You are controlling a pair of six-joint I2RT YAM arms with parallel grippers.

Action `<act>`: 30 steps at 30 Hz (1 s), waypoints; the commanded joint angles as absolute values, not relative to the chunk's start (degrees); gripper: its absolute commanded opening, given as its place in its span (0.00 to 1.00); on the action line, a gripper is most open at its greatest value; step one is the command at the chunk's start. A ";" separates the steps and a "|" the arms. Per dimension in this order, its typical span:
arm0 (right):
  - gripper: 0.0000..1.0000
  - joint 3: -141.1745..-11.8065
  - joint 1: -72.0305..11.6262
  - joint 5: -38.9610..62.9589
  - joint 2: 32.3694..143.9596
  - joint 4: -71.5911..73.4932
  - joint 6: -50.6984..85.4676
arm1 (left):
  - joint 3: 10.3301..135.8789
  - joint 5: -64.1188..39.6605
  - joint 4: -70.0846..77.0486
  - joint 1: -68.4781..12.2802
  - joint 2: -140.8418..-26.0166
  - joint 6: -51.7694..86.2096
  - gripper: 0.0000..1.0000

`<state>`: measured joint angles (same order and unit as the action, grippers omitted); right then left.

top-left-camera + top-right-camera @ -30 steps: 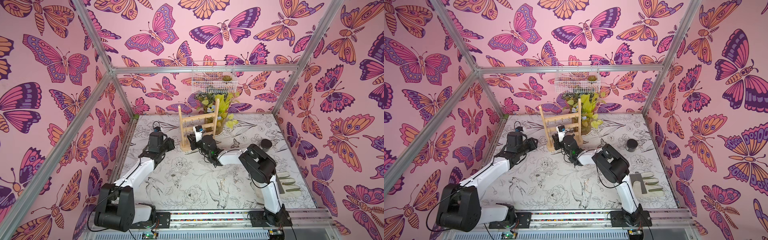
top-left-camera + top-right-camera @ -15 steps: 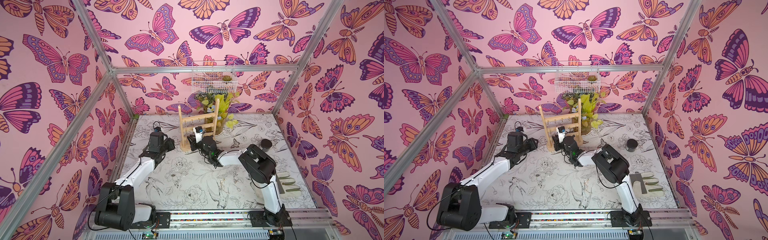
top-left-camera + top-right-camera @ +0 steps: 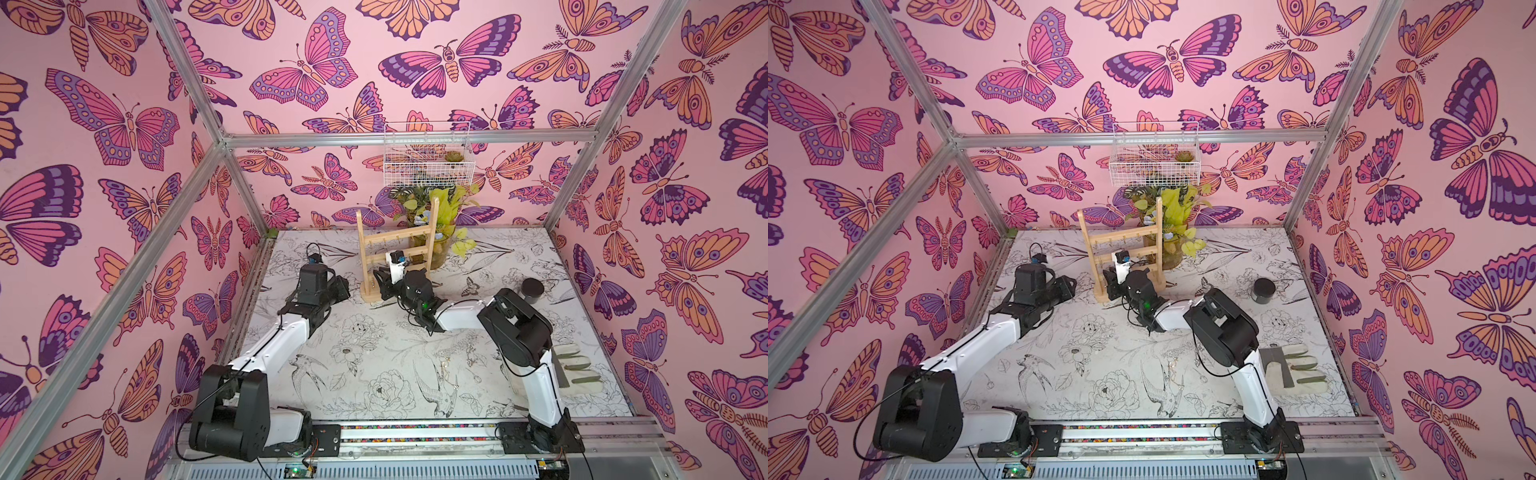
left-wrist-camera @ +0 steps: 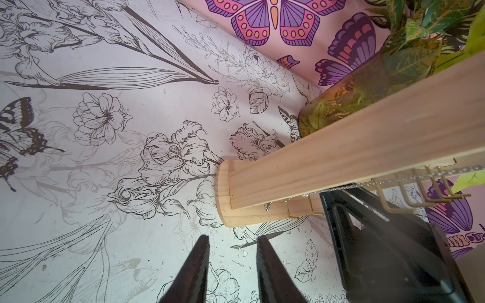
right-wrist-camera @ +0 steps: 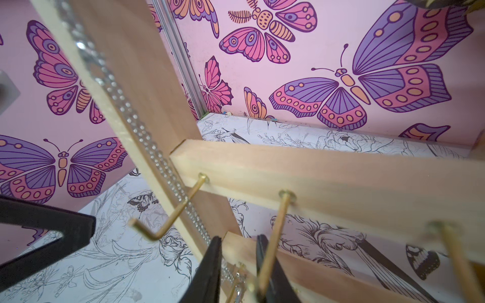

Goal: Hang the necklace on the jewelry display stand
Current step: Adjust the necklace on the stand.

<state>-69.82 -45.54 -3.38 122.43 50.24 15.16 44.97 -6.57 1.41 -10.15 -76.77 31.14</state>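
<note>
At the back of the tabletop point(image 3: 374, 353): jewelry display stand point(image 3: 360, 249) upright on its flat base, a vase of leaves point(image 3: 440, 257) just behind it.
Right pincer point(image 3: 384, 283): low against the stand's front, between the two posts. In the right wrist view the right pincer point(image 5: 238, 237) has its fingers apart, tips at the lower of the two crossbars in view, gold hooks point(image 5: 279, 223) close around them.
Necklace point(image 5: 160, 168): a fine beaded chain, strung straight down the edge of one upright post, with one hook crossing in front of it. It runs on into the gap of the right pincer, right beside one finger point(image 5: 214, 262) — whether finger and chain touch, can't tell.
Necklace from the left wrist point(image 4: 393, 179): the same straight line past the hooks, its clasp end dangling near the base.
Left pincer point(image 4: 232, 237): fingers apart, nothing between them, over bare tabletop just short of the stand's base — apart from the chain.
Top views: chain too thin to pick out.
</note>
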 commanded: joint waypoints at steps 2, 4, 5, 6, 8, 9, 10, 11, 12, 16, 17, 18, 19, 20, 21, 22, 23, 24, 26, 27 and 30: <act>0.26 -68.49 -46.03 -3.18 119.88 52.00 15.54 | 44.47 -6.42 1.93 -10.45 -77.14 30.76 0.33; 0.26 -68.49 -46.06 -2.99 119.75 52.25 15.64 | 44.30 -6.37 1.93 -10.49 -77.14 30.82 0.33; 0.26 -68.47 -46.16 -3.14 119.63 52.21 15.63 | 44.21 -6.33 1.94 -10.54 -77.17 30.80 0.33; 0.26 -68.39 -46.26 -3.15 119.56 52.28 15.53 | 44.21 -6.28 1.93 -10.54 -77.16 30.84 0.33; 0.26 -68.29 -46.32 -2.94 119.42 52.56 15.60 | 44.23 -6.24 1.93 -10.61 -77.04 30.76 0.33; 0.26 -68.36 -46.46 -2.49 119.36 52.56 15.64 | 44.20 -6.19 1.93 -10.57 -77.08 30.73 0.33; 0.26 -68.37 -46.48 -2.44 119.31 52.61 15.51 | 44.21 -6.15 1.94 -10.57 -77.16 30.75 0.33; 0.26 -68.38 -46.53 -2.46 119.27 52.59 15.55 | 44.21 -6.15 1.93 -10.57 -77.20 30.75 0.33; 0.26 -68.35 -46.62 -2.38 119.19 52.69 15.56 | 44.21 -6.11 1.93 -10.57 -77.26 30.69 0.33; 0.26 -69.37 -46.70 -2.80 119.70 52.11 15.40 | 44.34 -6.10 1.93 -10.65 -77.22 30.82 0.33; 0.26 -69.58 -46.67 -3.07 119.87 52.16 15.31 | 44.30 -6.06 1.93 -10.67 -77.23 30.81 0.33; 0.26 -69.82 -46.71 -3.48 120.06 52.12 15.23 | 44.25 -6.08 1.93 -10.70 -77.15 30.76 0.33; 0.26 -70.10 -46.71 -3.89 120.14 51.96 15.13 | 44.21 -6.06 1.93 -10.68 -77.16 30.74 0.33; 0.26 -70.30 -46.69 -4.21 120.31 51.84 14.84 | 44.21 -6.00 1.93 -10.69 -77.09 30.74 0.33; 0.26 -70.48 -46.72 -4.62 120.36 51.62 14.61 | 44.25 -5.93 1.93 -10.68 -77.17 30.67 0.33; 0.26 -70.57 -46.68 -4.79 120.41 51.64 14.46 | 44.29 -5.98 1.98 -10.68 -77.12 30.63 0.33; 0.26 -70.62 -46.63 -4.87 120.49 51.76 14.41 | 44.30 -5.90 1.94 -10.64 -77.13 30.67 0.33; 0.26 -70.78 -46.66 -4.78 120.63 51.81 14.36 | 44.34 -5.89 1.93 -10.66 -77.21 30.64 0.33; 0.25 -71.42 -46.66 -4.53 120.81 51.05 14.33 | 44.43 -5.89 2.02 -10.62 -77.20 30.67 0.33; 0.25 -71.70 -46.64 -4.38 121.00 50.93 14.33 | 44.44 -5.95 2.02 -10.66 -77.26 30.65 0.33; 0.25 -72.29 -46.61 -4.26 121.37 50.62 14.31 | 44.31 -5.90 2.11 -10.71 -77.26 30.65 0.33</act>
